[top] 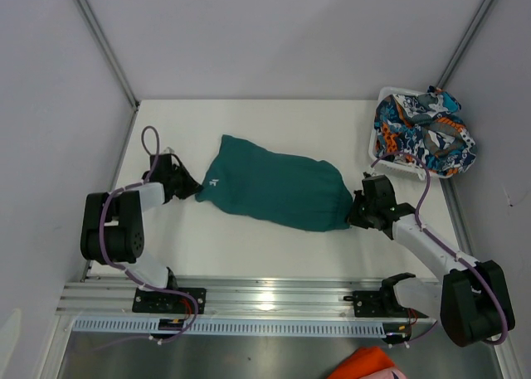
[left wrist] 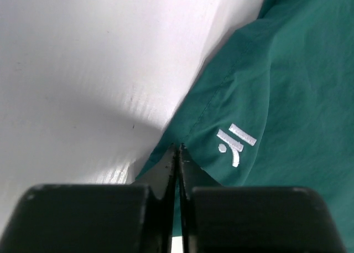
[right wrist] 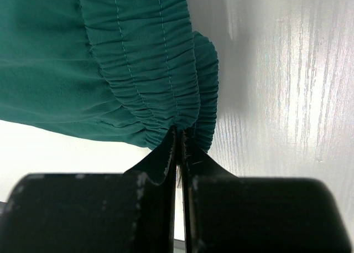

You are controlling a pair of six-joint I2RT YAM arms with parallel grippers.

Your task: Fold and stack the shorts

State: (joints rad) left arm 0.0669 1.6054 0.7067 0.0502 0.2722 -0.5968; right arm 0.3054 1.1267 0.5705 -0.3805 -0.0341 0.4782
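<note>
Two tools, both pinched tight on the teal shorts point(top: 278, 188), one at each end! The left tool point(left wrist: 178, 153) has its fingers pressed together on a hem corner, with the cloth nipped right at the tips. A small white logo point(left wrist: 235, 143) sits just beside the grip. The right tool point(right wrist: 178, 135) is clamped the same way on the gathered waistband point(right wrist: 149, 59), catching its bunched lower edge.

From above, the teal pair lies flat on the white counter point(top: 249, 255), strung between the two tools across the middle. It slants from the upper left down to the right, hem end at the left, waistband end at the right.

Over in the far right corner, the printed shorts point(top: 423, 134) sit heaped in the basket point(top: 388, 168), draping over its rim, well apart from the teal pair.

Down at the bottom edge of the overhead view an orange cloth point(top: 365, 364) peeks in, below the rail and off the counter.
</note>
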